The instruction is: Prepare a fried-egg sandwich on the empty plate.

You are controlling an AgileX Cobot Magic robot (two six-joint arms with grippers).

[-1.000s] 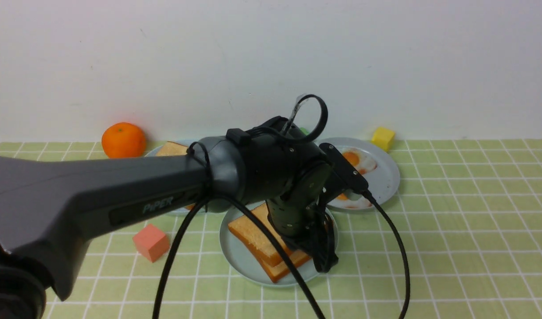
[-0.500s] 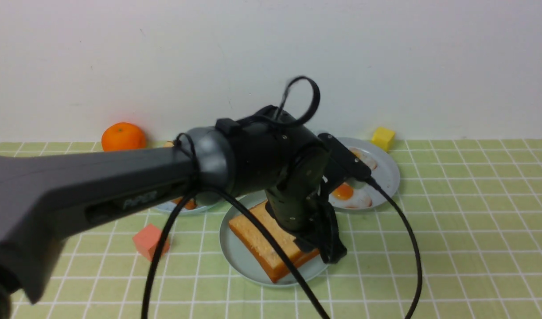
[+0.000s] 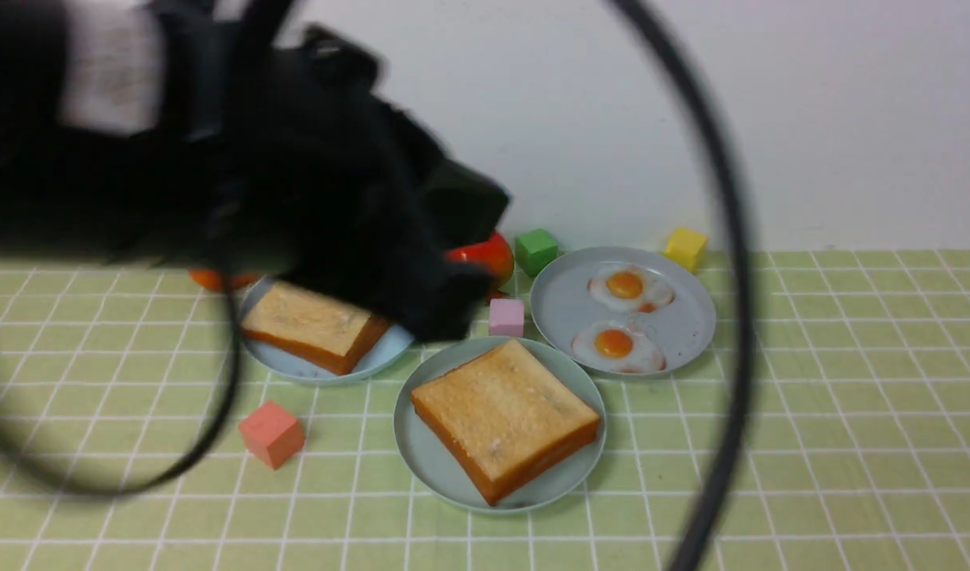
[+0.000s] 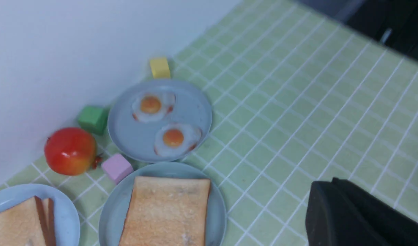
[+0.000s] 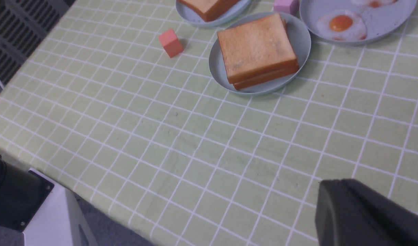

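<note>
Two thick toast slices (image 3: 502, 414) lie stacked square on the pale mint plate (image 3: 418, 454) at the middle front. No egg shows between them; the seam looks plain in the right wrist view (image 5: 258, 51). The stack also shows in the left wrist view (image 4: 166, 212). My left arm (image 3: 326, 190) is a dark blur high at the left, apart from the stack. My left gripper (image 4: 332, 181) is shut and empty above bare cloth. My right gripper (image 5: 342, 181) is shut and empty over the cloth near the table's front.
A bluer plate (image 3: 288, 366) with toast (image 3: 310, 327) sits back left. Another (image 3: 695, 317) back right holds two fried eggs (image 3: 613, 343). A red fruit (image 3: 485, 255) and green (image 3: 536, 250), pink (image 3: 506, 316), yellow (image 3: 685, 247) and salmon (image 3: 270, 434) cubes stand around. A cable (image 3: 730, 333) loops close to the camera.
My left arm has lifted off the toast stack and swung up and left toward the camera. The stack is now uncovered, the top slice left squarely on the lower one.
</note>
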